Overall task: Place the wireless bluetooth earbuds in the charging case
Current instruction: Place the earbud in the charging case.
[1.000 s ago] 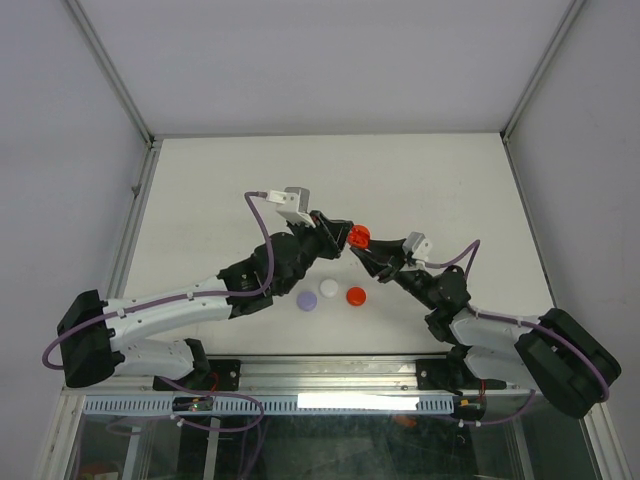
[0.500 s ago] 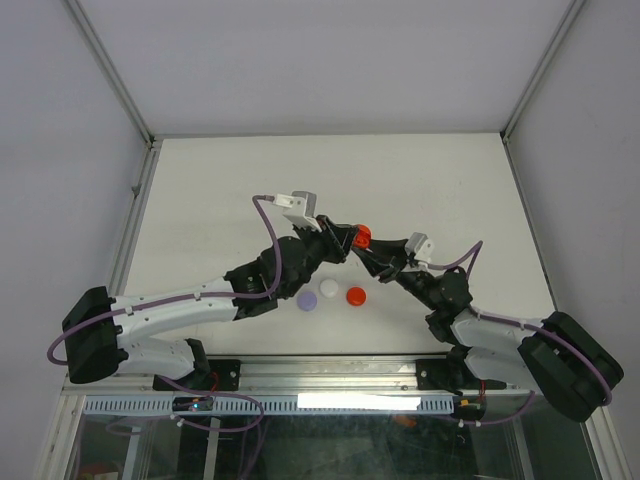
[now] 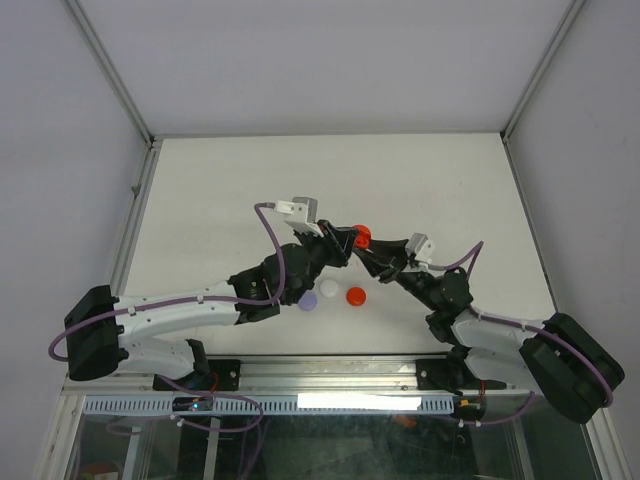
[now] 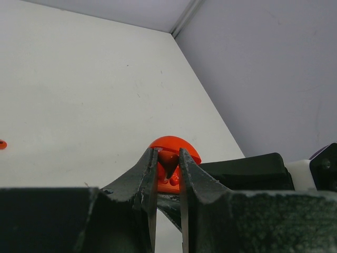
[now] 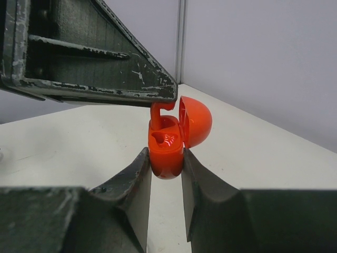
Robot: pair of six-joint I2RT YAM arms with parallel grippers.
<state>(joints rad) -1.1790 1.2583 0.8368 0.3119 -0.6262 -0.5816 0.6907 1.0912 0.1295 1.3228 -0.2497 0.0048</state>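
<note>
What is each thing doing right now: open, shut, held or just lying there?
Red round plastic charging case, lid open, gripped in the right jaws.
Tiny red stemmed earbud, pinched in the left jaws, over the open case.
Round pucks, purple, white, red, lying loose on the white table.

red puck (image 3: 356,295): on table, near side of fingers (image 3: 337,245), nearly below tips
white puck (image 3: 329,288): just L of red, apart
purple puck (image 3: 308,299): L end of row
table (image 3: 200,190): white, matte

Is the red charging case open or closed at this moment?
Open: in the right wrist view the red charging case has its domed lid swung aside, exposing the cavity.
</note>
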